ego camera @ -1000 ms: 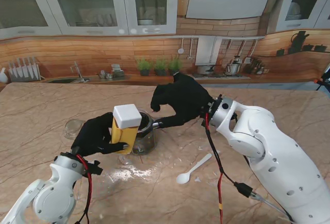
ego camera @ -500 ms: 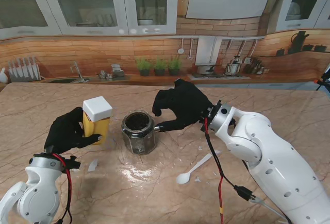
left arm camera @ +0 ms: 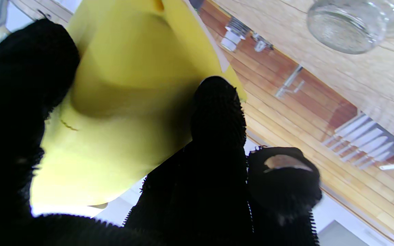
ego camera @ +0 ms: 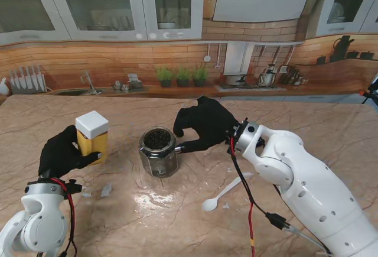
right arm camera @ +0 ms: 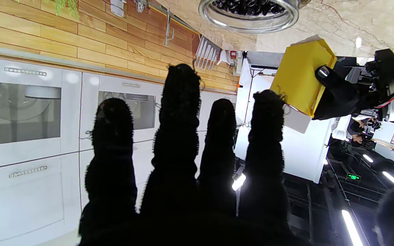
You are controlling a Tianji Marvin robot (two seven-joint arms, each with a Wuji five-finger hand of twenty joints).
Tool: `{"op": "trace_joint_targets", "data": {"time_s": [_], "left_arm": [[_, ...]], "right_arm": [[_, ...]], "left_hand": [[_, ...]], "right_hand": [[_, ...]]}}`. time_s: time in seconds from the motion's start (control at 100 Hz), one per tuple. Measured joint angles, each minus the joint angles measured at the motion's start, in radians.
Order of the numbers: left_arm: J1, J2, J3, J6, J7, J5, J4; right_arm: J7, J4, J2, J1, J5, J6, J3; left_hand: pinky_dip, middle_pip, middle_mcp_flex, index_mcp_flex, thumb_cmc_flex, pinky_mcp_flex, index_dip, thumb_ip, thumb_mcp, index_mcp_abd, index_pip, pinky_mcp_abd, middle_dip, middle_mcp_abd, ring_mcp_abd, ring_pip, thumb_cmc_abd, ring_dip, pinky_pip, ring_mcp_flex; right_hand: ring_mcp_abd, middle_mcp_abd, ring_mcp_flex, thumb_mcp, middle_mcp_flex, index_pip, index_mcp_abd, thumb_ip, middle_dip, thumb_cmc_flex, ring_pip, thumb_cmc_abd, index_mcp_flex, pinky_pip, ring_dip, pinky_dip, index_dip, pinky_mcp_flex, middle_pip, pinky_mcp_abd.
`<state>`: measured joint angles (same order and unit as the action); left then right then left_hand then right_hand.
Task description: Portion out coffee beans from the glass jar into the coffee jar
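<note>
The glass jar [ego camera: 158,151] stands open in the middle of the table with dark coffee beans inside; its rim and beans also show in the right wrist view [right arm camera: 248,10]. My left hand [ego camera: 61,152] is shut on the yellow coffee jar [ego camera: 93,134], which has a white lid and is held roughly upright to the left of the glass jar. In the left wrist view the yellow jar [left arm camera: 125,112] fills the space between my fingers [left arm camera: 217,136]. My right hand [ego camera: 204,124] is open, fingers apart, just right of the glass jar and a little farther from me, holding nothing.
A white plastic spoon [ego camera: 221,195] lies on the marble table [ego camera: 307,121], nearer to me than the right hand. A small white scrap [ego camera: 106,190] lies near my left wrist. The left wrist view shows a round glass lid [left arm camera: 347,24] on the table.
My left hand has carried the yellow coffee jar leftward, from right beside the glass jar to well clear of it. My right hand has barely moved.
</note>
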<state>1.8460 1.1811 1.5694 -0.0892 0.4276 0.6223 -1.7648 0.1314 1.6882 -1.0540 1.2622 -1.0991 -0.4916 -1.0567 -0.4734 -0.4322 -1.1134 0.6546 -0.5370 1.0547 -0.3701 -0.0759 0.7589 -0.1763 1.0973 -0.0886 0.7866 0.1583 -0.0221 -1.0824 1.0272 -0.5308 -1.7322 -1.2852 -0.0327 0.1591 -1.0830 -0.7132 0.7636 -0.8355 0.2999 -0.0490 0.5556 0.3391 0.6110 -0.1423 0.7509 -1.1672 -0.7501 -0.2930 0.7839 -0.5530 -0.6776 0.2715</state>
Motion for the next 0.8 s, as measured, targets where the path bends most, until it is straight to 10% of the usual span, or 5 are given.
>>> {"op": "trace_joint_targets", "data": {"time_s": [0.8], "left_arm": [[-0.34,0.022,-0.093,0.164,0.136,0.021,0.309]], "right_arm": [[0.008,-0.078,-0.008,-0.041,0.038,0.01,0.067]], "left_hand": [[0.026,0.011,0.009,-0.02,0.0,-0.004,-0.014,0.0,0.0,0.0,0.002,-0.029,0.0,-0.005,-0.02,0.06,-0.019,0.015,0.03,0.0]], "right_hand": [[0.0,0.001,0.0,-0.001,0.001,-0.025,0.008,0.0,0.011,0.0,0.0,0.0,0.017,0.003,0.0,0.0,0.0,0.0,-0.017,0.0]]}}
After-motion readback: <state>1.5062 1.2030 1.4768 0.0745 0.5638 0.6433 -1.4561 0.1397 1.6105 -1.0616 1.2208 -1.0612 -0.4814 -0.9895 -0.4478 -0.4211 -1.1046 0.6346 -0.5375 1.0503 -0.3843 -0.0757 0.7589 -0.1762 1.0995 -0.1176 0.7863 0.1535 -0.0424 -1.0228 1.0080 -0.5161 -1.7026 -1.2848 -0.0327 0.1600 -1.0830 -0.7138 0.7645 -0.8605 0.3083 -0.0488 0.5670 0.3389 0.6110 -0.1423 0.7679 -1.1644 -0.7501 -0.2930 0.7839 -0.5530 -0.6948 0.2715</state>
